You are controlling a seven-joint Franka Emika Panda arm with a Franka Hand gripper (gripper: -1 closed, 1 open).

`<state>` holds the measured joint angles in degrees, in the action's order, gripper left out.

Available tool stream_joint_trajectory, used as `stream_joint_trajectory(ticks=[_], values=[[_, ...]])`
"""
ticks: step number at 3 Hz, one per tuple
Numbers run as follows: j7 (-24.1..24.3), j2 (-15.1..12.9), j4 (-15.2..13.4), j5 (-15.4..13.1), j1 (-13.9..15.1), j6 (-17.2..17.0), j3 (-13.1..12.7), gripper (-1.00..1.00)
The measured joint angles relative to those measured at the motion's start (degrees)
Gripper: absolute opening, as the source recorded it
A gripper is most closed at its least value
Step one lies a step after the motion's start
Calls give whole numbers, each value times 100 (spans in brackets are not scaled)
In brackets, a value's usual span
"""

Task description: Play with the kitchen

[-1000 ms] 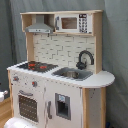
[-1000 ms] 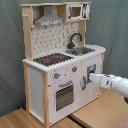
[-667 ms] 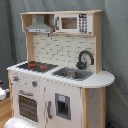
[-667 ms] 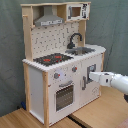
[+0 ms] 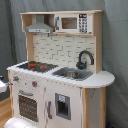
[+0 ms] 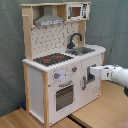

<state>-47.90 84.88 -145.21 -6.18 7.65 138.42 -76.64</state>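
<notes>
**A:** Gripper (image 6: 89, 76) status? Second exterior view has it coming in from that view's right on the white arm (image 6: 116, 75), wrist roughly level, tip in the air well out in front of the kitchen (image 6: 55, 60).

**B:** Tip overlaps the dark cutout in the cupboard door in that view, but is well short of it. Can't tell whether the fingers are apart or closed; they merge with the dark patch.

**A:** Kitchen position?

**B:** Upright on a light wood floor (image 6: 30, 119) in front of a grey curtain (image 6: 10, 50). In the second exterior view it fills the left and centre. In the first exterior view the kitchen (image 5: 55, 65) takes nearly the whole frame.

**A:** Layout on the counter?

**B:** First exterior view: black-red hob (image 5: 36, 65) on the first exterior view's left, grey sink (image 5: 72, 74) beside it to the right, black tap (image 5: 84, 59) behind the sink. Hood (image 5: 40, 25) above the hob, microwave (image 5: 70, 22) on the top shelf next to it.

**A:** Oven?

**B:** Windowed oven door (image 5: 29, 106) under the hob, looks closed. Two knobs (image 5: 34, 83) above it.

**A:** Arm in the first exterior view?

**B:** Possibly a white blur at the bottom left edge. Too vague to call.
</notes>
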Motion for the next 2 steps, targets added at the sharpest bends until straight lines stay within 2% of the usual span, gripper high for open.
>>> stream_joint_trajectory(ticks=[1,2], values=[[-520,-21,15,6,14,9,287,100],[-1085,-72,32,6,24,158,603,100]])
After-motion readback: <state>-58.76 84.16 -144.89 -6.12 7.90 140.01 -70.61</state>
